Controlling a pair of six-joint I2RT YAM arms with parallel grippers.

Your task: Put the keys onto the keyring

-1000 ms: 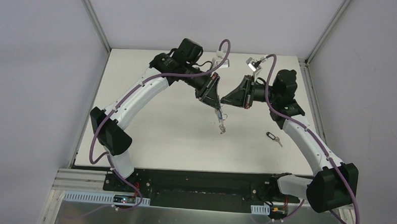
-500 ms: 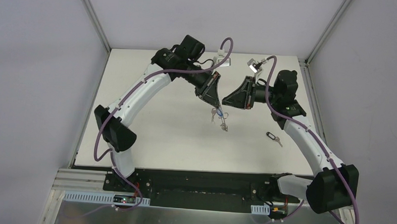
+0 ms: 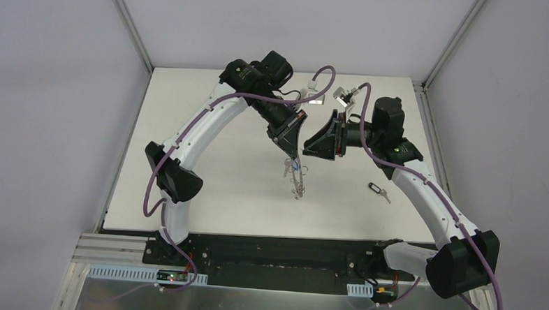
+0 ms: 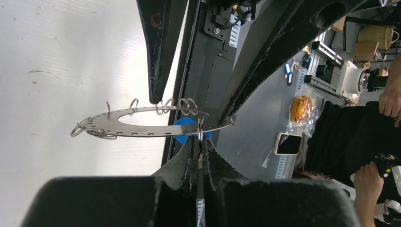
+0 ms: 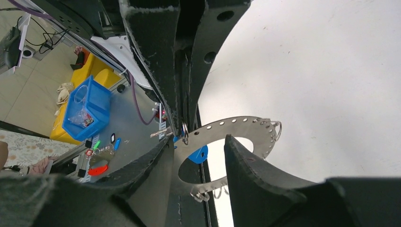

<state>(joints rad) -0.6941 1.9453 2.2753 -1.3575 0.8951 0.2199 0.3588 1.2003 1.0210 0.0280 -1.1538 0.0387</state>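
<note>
Keyring (image 3: 296, 178) hanging above the table (image 3: 208, 159) from the clenched left gripper (image 3: 290, 154).
Overhead: black key (image 3: 378, 191) lies to the right. Left wrist: jaws pinch one wire loop (image 4: 200, 128), blue key (image 4: 182, 123) beside it. Right wrist: right gripper (image 5: 198, 142) spread, released, near the ring.

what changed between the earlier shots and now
The right gripper opened and let go of the keyring. The left gripper shut on one of its wire loops, so the ring, with the blue key, now hangs from the left alone, shifted slightly left. The black key stayed where it lay.
</note>
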